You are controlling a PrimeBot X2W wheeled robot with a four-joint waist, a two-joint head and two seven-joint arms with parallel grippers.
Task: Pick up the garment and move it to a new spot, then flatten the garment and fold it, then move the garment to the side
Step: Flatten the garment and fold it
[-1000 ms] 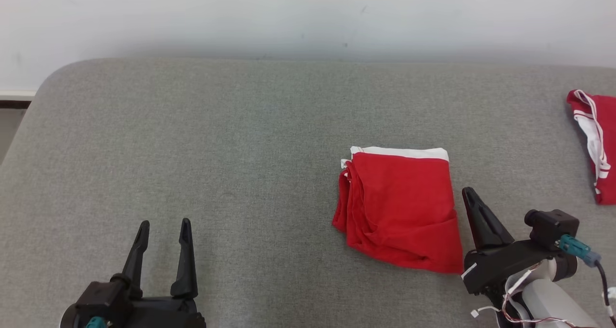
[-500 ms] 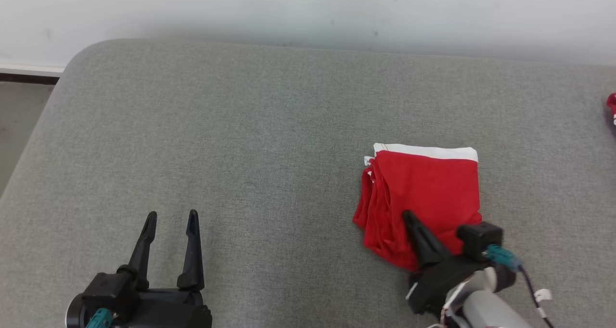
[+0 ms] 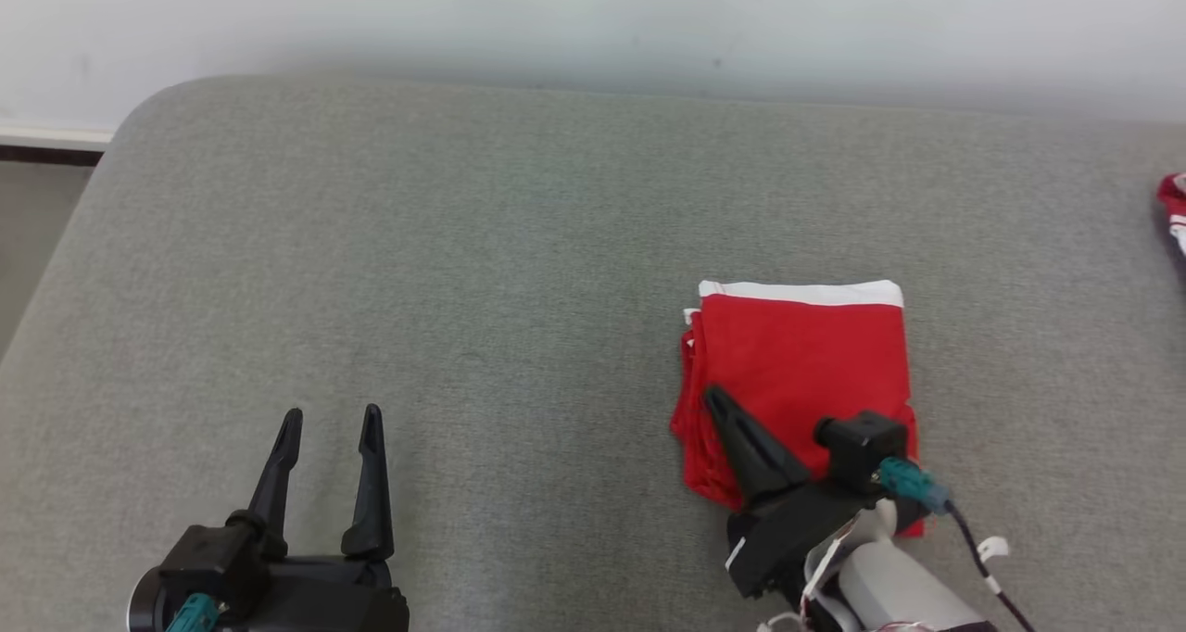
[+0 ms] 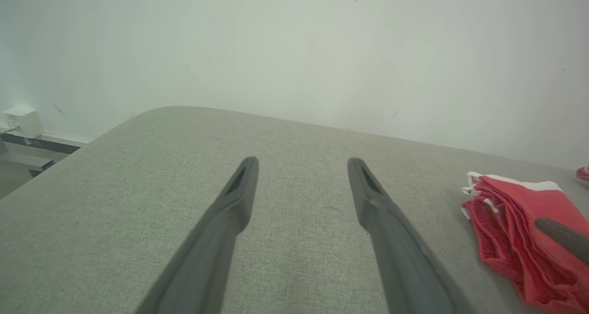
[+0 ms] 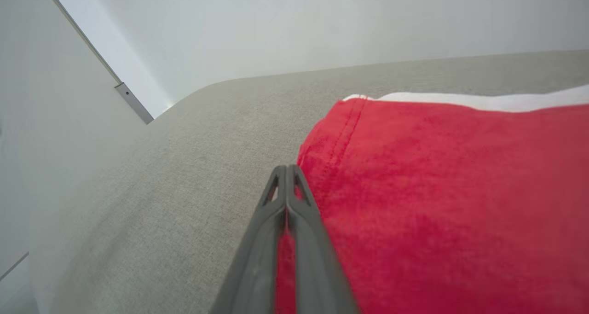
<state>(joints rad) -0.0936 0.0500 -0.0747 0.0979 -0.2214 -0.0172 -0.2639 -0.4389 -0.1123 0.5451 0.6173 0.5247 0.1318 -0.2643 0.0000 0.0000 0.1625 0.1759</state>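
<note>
Okay, head view: I see the folded garment (image 3: 815,354) lying right of centre on the cushion (image 3: 463,243). My right gripper (image 3: 715,397) is over its near-left part, and the left gripper (image 3: 332,412) is well apart. Left wrist: fingers spread, nothing between them. Right wrist: fingers pinched together over the red edge.

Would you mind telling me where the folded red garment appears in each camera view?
Head view: the folded red garment lies right of centre, in the lower half.
Left wrist view: it lies at the far right edge.
Right wrist view: it covers the right half.
Shared landmark: the white band along its far edge.
</note>
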